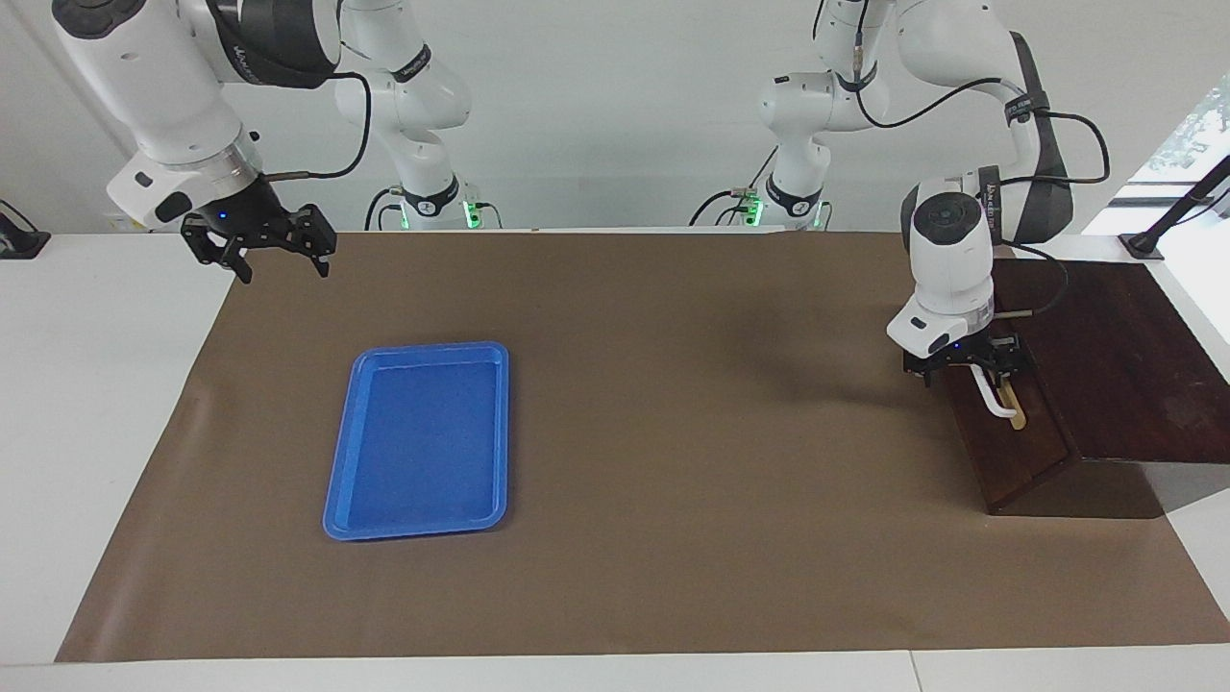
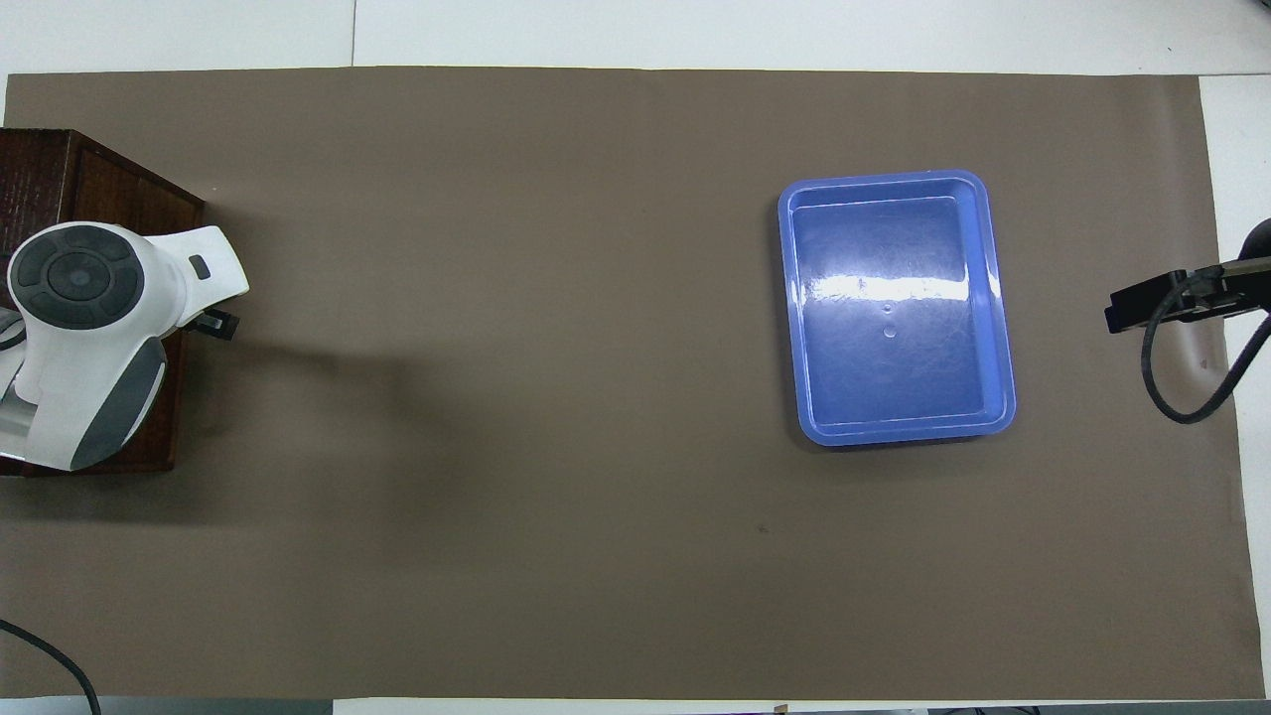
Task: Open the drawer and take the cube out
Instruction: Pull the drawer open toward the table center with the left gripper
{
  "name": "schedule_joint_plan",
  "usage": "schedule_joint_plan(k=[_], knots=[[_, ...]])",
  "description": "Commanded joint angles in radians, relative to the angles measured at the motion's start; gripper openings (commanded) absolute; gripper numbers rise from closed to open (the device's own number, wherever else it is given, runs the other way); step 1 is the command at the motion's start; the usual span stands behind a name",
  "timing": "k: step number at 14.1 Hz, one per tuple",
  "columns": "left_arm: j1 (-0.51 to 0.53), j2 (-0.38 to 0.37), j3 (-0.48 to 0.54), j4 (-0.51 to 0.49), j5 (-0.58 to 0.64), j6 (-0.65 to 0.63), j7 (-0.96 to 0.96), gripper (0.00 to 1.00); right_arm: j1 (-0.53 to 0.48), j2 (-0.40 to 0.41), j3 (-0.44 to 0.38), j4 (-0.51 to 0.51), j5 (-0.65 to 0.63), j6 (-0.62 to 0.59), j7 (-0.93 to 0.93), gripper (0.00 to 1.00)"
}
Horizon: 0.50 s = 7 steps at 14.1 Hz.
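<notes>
The drawer (image 1: 1011,444) is the dark brown slanted front of a wooden box (image 1: 1119,356) at the left arm's end of the table, and it looks shut. Its white bar handle (image 1: 996,400) lies on a tan strip. My left gripper (image 1: 969,365) is open, low at the end of the handle nearer the robots, with a finger on each side. From overhead the left wrist covers part of the box (image 2: 60,169). My right gripper (image 1: 259,242) hangs open in the air over the mat's edge at the right arm's end. The cube is hidden.
A flat blue tray (image 1: 420,440) lies on the brown mat (image 1: 673,481) toward the right arm's end, and it also shows in the overhead view as tray (image 2: 894,308). White tabletop borders the mat.
</notes>
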Motion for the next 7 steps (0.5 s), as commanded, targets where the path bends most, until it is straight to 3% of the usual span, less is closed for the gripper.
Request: schedule_joint_plan(k=[1,5,7], knots=[[0.01,-0.013,0.0,-0.038,0.021,0.036,0.003,1.0,0.018,-0.03,0.006,-0.043,-0.006,0.029,0.011,1.0],[-0.012,0.016,-0.005,-0.05,0.021,0.048,-0.04,1.0,0.001,-0.03,0.004,-0.043,-0.006,0.028,0.003,1.0],[-0.088,0.03,-0.006,-0.037,0.009,0.057,-0.161,1.0,0.001,-0.032,0.004,-0.045,-0.006,0.017,-0.003,1.0]])
